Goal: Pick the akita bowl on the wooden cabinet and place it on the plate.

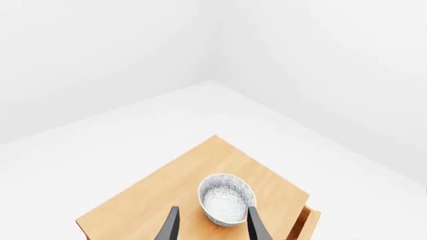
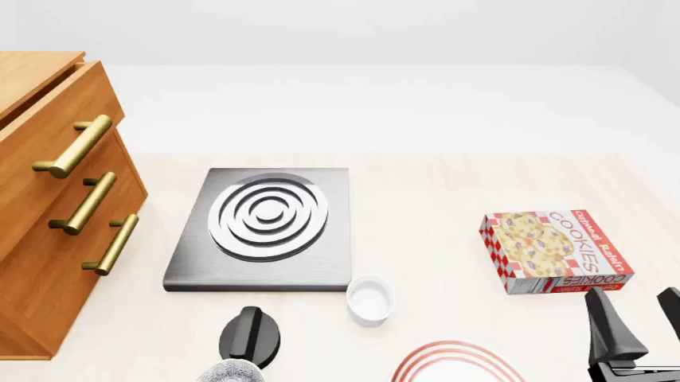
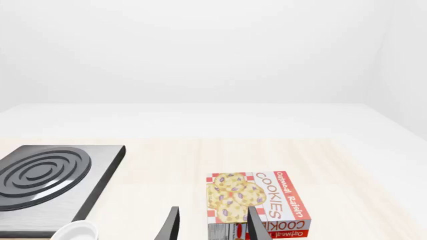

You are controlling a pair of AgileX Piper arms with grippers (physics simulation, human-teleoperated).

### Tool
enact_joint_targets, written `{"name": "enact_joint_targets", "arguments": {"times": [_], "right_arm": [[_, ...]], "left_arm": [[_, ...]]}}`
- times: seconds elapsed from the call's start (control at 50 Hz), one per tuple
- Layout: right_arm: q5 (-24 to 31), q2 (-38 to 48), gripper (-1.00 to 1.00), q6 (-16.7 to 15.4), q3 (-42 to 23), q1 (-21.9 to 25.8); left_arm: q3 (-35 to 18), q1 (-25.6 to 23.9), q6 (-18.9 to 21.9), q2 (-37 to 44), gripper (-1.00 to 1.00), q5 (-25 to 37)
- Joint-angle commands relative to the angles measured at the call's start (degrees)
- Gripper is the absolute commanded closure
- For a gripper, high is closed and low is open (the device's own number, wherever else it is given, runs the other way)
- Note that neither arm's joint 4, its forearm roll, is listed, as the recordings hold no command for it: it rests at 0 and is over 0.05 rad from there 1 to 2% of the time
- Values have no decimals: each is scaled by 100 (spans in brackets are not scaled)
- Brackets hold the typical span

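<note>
- Left wrist view: the left gripper [image 1: 211, 225] is hovering with fingers spread around the akita bowl [image 1: 226, 199], which is sitting on the wooden cabinet [image 1: 160, 190].
- Front view: the plate [image 2: 457, 363] is lying at the worktop's [image 2: 447, 199] near edge (partly cropped).
- Right wrist view: the right gripper [image 3: 211, 225] is hanging, fingers spread, above the cookie box [image 3: 257, 200].

left gripper [image 1: 211, 227]: slim black tapered jaws | right gripper [image 2: 635, 322]: matte black, angular, same jaws

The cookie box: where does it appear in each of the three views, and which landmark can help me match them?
Front view: the cookie box lies flat on the table at the right, just ahead of the right gripper.
Right wrist view: the box lies close beyond the fingertips.
Left wrist view: not in it.
Shared landmark: the grey stove slab, which is in the front and right wrist views.
</note>
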Motion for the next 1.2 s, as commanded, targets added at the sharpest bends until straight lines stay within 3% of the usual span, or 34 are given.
{"name": "enact_joint_targets", "arguments": {"times": [0.02,0.64,1.2], "right_arm": [[0,0,-100,0,0,0],[0,0,-100,0,0,0],[0,0,-100,0,0,0]], "left_arm": [[50,37,-161,249,-100,-101],[157,76,-1043,951,-100,-166],[-195,-83,-1321,1375,-100,21]]}}
